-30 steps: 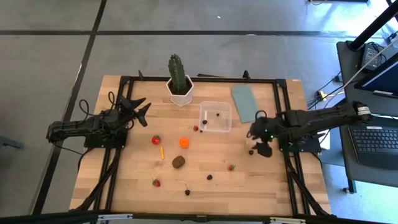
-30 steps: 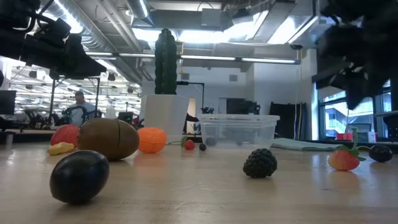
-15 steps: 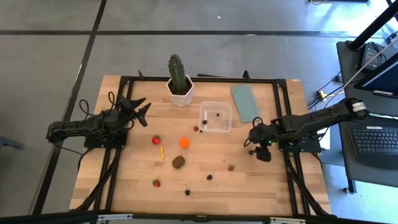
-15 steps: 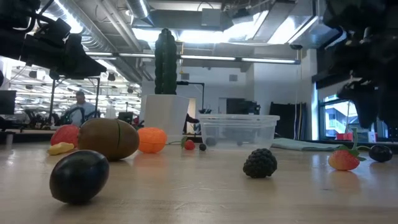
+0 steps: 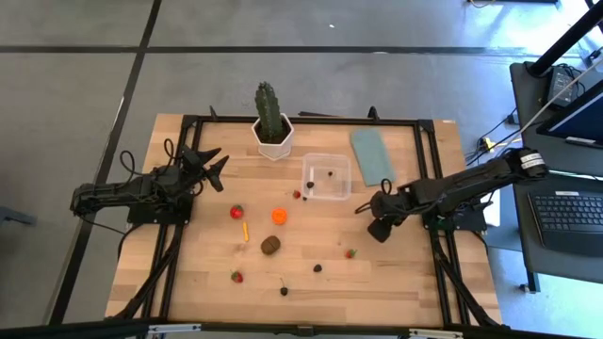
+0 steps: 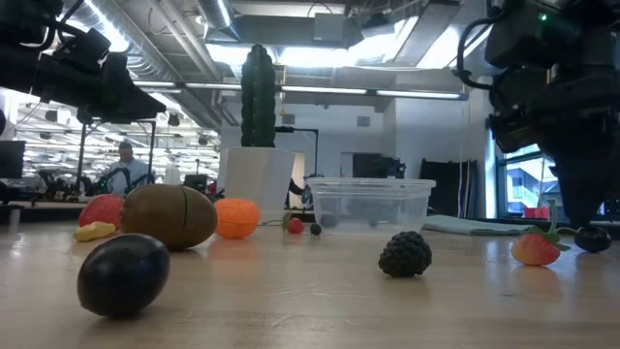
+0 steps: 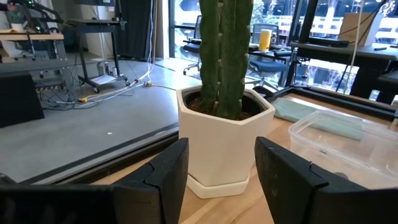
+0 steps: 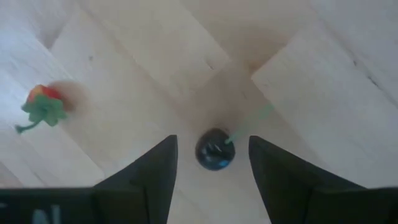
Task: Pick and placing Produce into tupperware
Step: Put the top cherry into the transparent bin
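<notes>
Two fingers of the right gripper [image 8: 211, 171] stand apart on either side of a dark berry [image 8: 214, 149] on the table [image 5: 207, 273], right of centre in the high view (bare wood all round). The tupperware [image 5: 326, 177] sits at upper centre. The left gripper [image 5: 209, 161], parted and empty, waits at left.

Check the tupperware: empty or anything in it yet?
Not empty. The high view shows two small dark bits inside the tupperware; what they are is too small to tell. A green cloth lies beside it.
</notes>
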You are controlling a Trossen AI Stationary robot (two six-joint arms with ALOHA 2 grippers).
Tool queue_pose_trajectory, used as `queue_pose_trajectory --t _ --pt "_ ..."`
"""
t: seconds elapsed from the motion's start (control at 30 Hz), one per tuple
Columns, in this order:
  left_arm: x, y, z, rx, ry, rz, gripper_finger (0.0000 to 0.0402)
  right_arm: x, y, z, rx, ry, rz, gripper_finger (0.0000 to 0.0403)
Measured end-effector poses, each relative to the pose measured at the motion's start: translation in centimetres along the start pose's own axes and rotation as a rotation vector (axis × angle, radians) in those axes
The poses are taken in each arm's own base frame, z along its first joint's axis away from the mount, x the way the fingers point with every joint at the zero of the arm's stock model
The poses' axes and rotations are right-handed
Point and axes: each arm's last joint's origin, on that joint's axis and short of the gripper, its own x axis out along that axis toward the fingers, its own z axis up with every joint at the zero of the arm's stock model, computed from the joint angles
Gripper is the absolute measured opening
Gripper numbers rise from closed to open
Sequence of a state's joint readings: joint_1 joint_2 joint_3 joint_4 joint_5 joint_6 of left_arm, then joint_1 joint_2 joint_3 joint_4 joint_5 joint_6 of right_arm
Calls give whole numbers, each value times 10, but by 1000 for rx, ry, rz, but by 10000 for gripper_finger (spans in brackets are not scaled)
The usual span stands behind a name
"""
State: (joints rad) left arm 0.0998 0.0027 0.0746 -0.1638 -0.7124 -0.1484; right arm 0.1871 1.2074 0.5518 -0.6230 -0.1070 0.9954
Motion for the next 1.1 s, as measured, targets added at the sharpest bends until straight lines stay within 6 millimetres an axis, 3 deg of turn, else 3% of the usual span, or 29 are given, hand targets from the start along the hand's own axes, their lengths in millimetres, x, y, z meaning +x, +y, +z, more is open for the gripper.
queue_pose_trajectory --t 0.63,1.1 --pt "0 0 0 0 0 0 176 26 7 -4 -13 98 -72 200" --pt "0 0 0 -1 0 0 176 28 6 -4 2 74 -95 195"
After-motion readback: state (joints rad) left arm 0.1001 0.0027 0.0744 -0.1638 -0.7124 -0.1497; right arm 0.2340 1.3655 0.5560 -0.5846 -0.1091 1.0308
